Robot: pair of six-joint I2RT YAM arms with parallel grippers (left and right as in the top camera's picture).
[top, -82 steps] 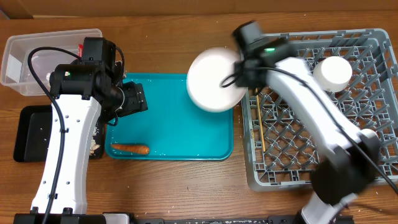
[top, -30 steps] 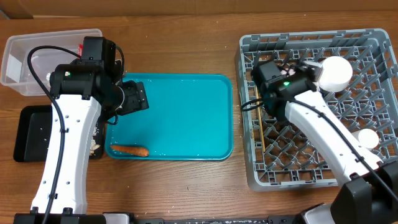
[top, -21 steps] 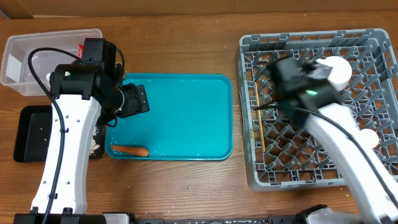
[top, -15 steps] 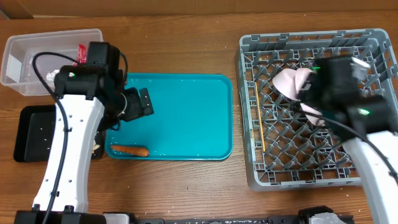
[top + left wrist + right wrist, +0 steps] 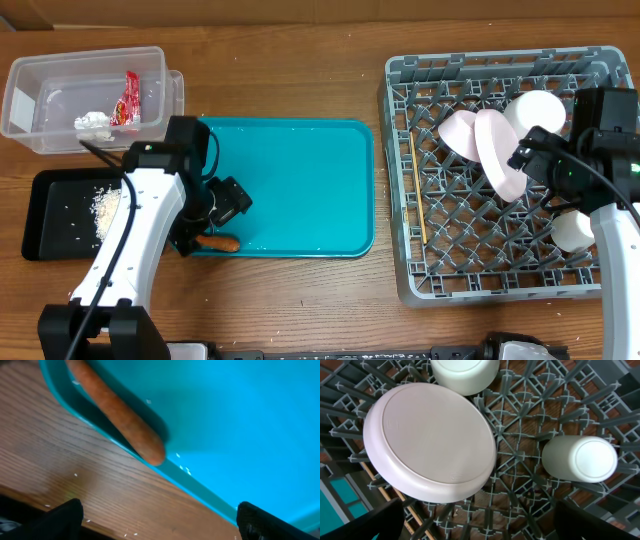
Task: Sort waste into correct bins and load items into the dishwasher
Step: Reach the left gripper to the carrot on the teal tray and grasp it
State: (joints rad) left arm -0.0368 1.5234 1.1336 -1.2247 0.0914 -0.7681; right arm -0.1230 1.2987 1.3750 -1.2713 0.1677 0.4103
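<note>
An orange carrot (image 5: 222, 241) (image 5: 117, 415) lies at the front left edge of the teal tray (image 5: 300, 180). My left gripper (image 5: 226, 203) (image 5: 160, 527) hovers just above it, open and empty. In the grey dish rack (image 5: 440, 270) a pale-pink plate (image 5: 497, 152) (image 5: 430, 442) stands on edge beside a pink bowl (image 5: 456, 133), a white bowl (image 5: 535, 112) and a white cup (image 5: 575, 230) (image 5: 580, 457). Chopsticks (image 5: 417, 190) lie along the rack's left side. My right gripper (image 5: 535, 160) (image 5: 480, 527) is open above the rack, just right of the plate and holding nothing.
The clear tub (image 5: 40, 75) at the back left holds a red-and-white wrapper (image 5: 128, 95) and a white tissue (image 5: 92, 122). A black tray (image 5: 50, 225) in front of it carries rice (image 5: 105, 205). Bare wooden table shows in front of the trays.
My right gripper opened, left the pink plate standing in the rack and drew back to the right. My left gripper opened and dropped toward the carrot, uncovering the black tray.
</note>
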